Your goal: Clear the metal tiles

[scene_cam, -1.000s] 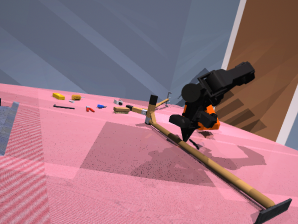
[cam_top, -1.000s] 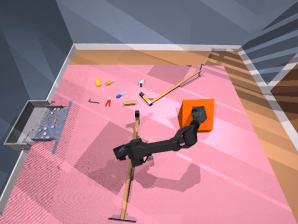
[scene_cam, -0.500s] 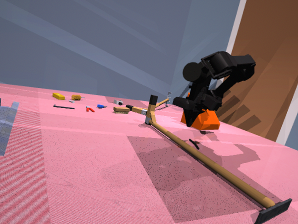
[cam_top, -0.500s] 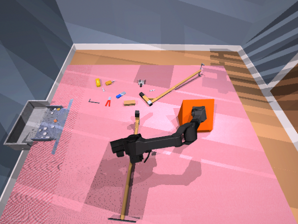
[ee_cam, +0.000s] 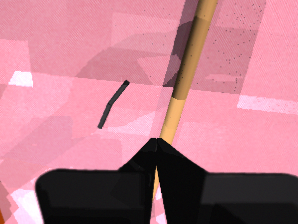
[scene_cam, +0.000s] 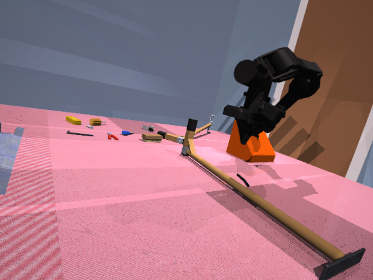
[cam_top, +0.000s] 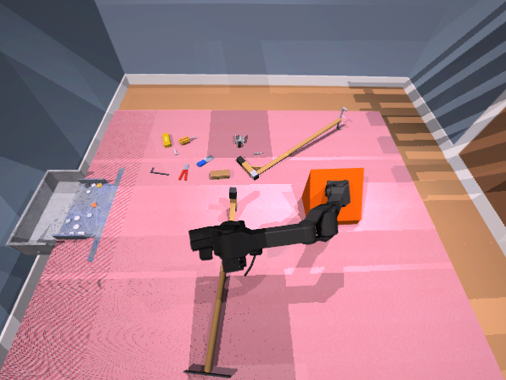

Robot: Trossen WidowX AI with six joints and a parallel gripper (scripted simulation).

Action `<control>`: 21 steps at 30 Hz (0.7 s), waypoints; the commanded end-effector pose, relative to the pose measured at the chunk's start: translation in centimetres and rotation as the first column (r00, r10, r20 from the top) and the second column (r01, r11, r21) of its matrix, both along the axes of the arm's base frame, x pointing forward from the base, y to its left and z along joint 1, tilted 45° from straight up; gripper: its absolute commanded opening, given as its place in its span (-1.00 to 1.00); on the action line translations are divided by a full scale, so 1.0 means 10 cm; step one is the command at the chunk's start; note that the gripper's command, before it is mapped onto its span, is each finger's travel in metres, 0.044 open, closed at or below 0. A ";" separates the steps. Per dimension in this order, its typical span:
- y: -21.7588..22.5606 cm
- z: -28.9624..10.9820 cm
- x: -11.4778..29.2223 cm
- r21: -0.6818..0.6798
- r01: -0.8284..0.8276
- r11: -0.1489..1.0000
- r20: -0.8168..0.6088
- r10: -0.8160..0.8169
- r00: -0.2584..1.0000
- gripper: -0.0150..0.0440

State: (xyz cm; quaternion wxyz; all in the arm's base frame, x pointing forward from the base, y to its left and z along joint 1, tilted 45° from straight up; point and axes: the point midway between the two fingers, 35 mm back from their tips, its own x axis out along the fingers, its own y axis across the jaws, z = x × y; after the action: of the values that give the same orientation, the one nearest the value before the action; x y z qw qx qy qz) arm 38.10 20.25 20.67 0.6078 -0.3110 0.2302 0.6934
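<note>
The long scraper [cam_top: 216, 314] [scene_cam: 266, 207] [ee_cam: 187, 70] lies flat on the pink table, with a wooden handle and a black blade at the near end. My gripper [scene_cam: 250, 140] [ee_cam: 155, 143] hangs above the handle's middle with its fingers shut on nothing; the handle passes below the fingertips. The steel bench plate [cam_top: 104, 192] [scene_cam: 7, 156] sits at the far left and carries several small white tiles [cam_top: 76, 218] and an orange tile [cam_top: 94, 204]. The grey catch box [cam_top: 31, 212] adjoins the plate's left end.
A second long-handled tool [cam_top: 297, 146] lies at the back. The arm's orange base block [cam_top: 340, 182] [scene_cam: 253, 150] stands at the right. Small tools lie at the back left: a yellow block [cam_top: 166, 140], red pliers [cam_top: 183, 173] and a wooden brush [cam_top: 220, 174]. A short bent black piece [ee_cam: 112, 102] [scene_cam: 242, 179] lies beside the handle.
</note>
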 end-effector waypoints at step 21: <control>-0.16 0.15 -0.23 -0.010 0.113 0.994 -0.109 -0.114 0.988 -0.49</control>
State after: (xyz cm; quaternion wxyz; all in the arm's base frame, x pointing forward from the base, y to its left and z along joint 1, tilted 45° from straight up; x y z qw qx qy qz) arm 35.91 18.05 22.80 0.6340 -0.2637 0.2772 0.6721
